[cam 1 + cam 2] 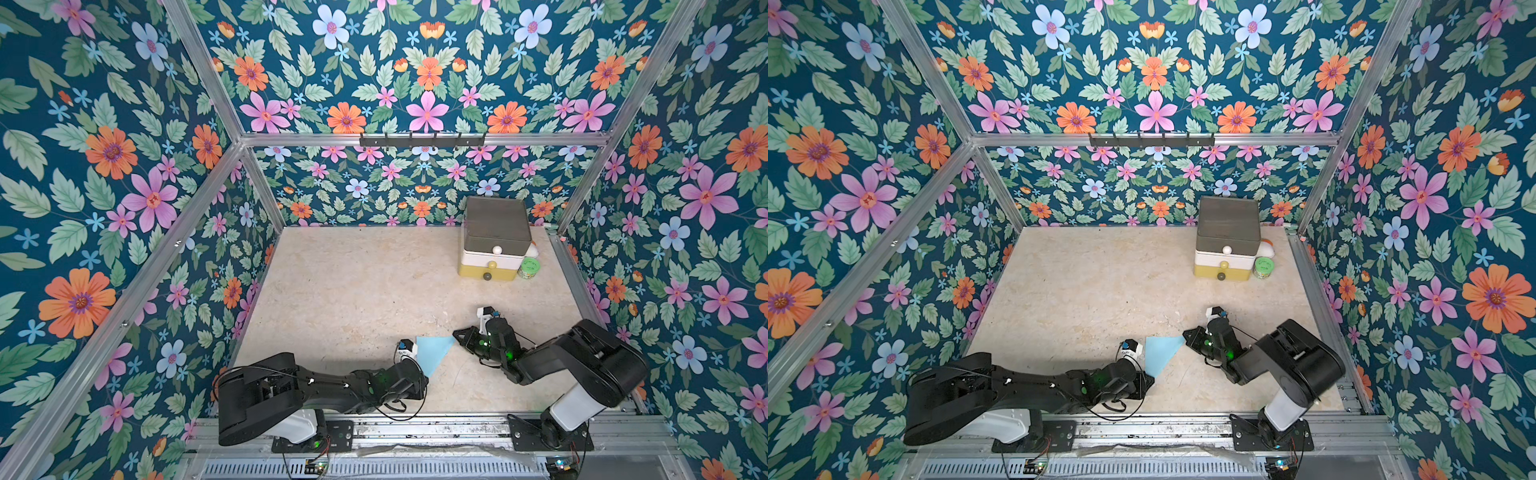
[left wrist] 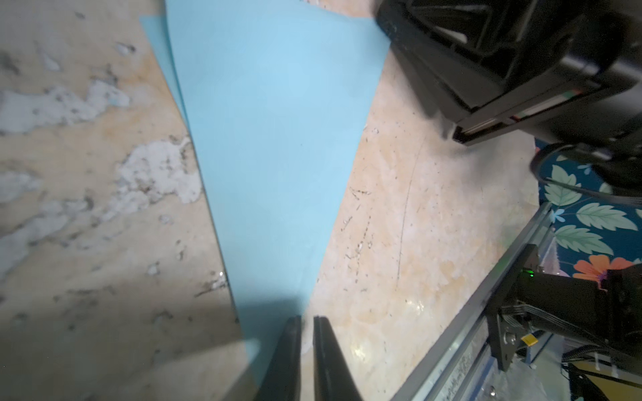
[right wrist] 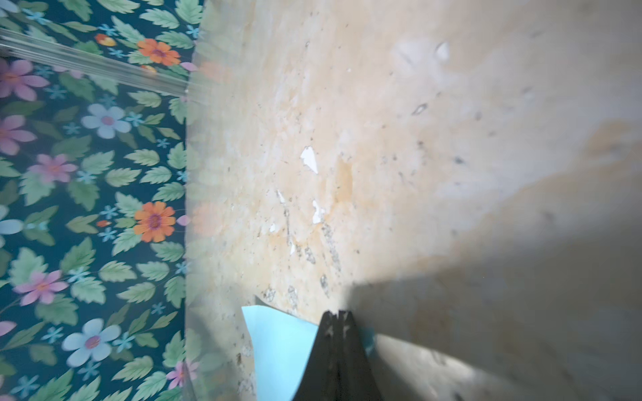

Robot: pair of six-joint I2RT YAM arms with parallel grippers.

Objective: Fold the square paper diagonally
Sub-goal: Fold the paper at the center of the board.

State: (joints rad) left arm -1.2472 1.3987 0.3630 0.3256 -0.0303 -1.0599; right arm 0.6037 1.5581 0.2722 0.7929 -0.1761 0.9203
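Observation:
The square paper (image 1: 432, 353) (image 1: 1160, 353) lies folded into a light blue triangle on the table, between the two arms. In the left wrist view the paper (image 2: 278, 139) shows a sliver of its under layer along one edge. My left gripper (image 1: 426, 376) (image 2: 307, 317) sits at the triangle's near point, nearly shut. A thin slit shows between its tips with nothing in it, and one finger rests on the paper. My right gripper (image 1: 455, 333) (image 3: 338, 312) is shut, its tip pressed down on the paper's (image 3: 281, 347) right corner.
A stack of small drawers (image 1: 494, 237) stands at the back right with a green can (image 1: 528, 268) beside it. Flowered walls close in three sides. An aluminium rail (image 1: 415, 428) carrying both arm bases runs along the front edge.

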